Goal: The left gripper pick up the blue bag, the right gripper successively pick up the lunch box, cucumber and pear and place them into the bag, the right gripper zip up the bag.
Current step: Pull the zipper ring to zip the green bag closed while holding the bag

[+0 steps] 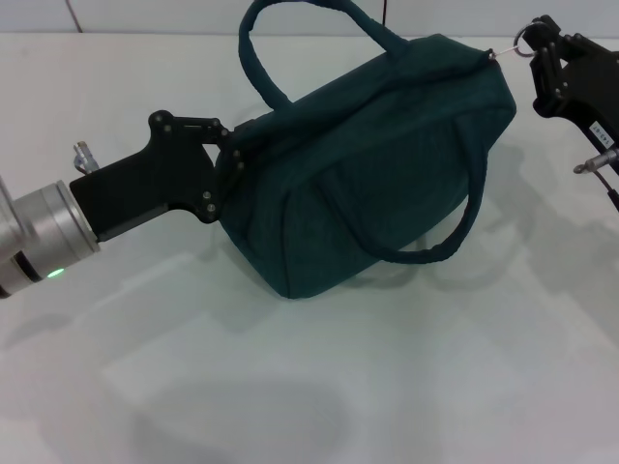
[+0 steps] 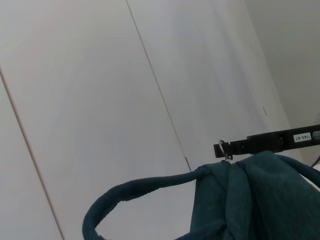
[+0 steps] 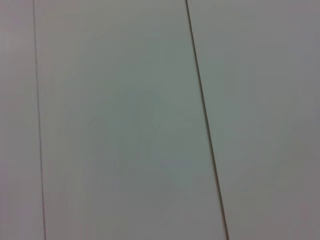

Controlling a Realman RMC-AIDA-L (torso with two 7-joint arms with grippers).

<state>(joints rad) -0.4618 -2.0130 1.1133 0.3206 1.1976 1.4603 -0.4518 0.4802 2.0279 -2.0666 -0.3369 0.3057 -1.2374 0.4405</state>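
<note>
**Head view: bag zipped to its far end**

Head view shows the blue bag (image 1: pixel 372 159) lying tilted on the white table (image 1: pixel 290 387), looking closed, so the lunch box, cucumber and pear are presumably inside. The right gripper (image 1: pixel 534 43) is clamped on the metal ring pull (image 1: pixel 519 41) at the bag's right end; I'd let go of the ring now. The left gripper (image 1: pixel 230 145), arm reaching in low from the left, pinches the opposite end.

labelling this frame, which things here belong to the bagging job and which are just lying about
Job:
blue bag, zipped shut
ring pull, at the right pincer
left pincer, on the bag's end

Lying about:
nothing on the white table; food items not in view
</note>
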